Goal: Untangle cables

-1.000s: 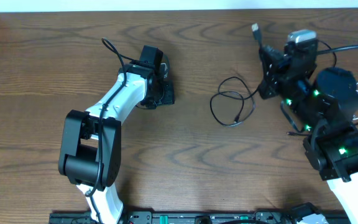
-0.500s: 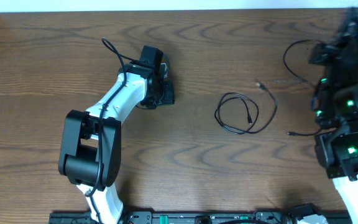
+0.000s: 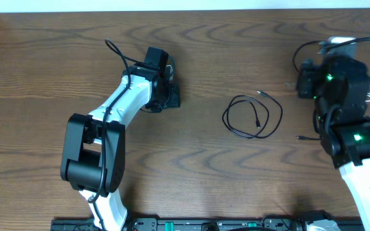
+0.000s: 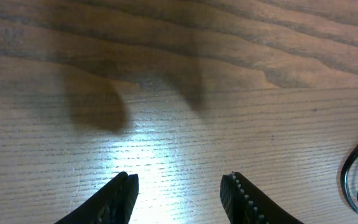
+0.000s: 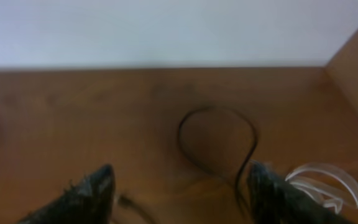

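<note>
While one black cable (image 3: 224, 119) lies in a loose loop on the desk (image 3: 44, 64), apart from both arms, a second black cable (image 5: 180, 134) and a white cable (image 5: 322, 166) lie beside the right arm (image 3: 355, 138). Left pincer (image 4: 180, 186): jaws parted, empty. Right pincer (image 5: 179, 180): jaws spread wide, empty.

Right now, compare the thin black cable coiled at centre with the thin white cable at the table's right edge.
The thin black cable lies at the centre, the thin white cable at the edge. The black one shows whole, loosely looped; the right arm partly hides the white one. Both rest ungripped on the table.
</note>
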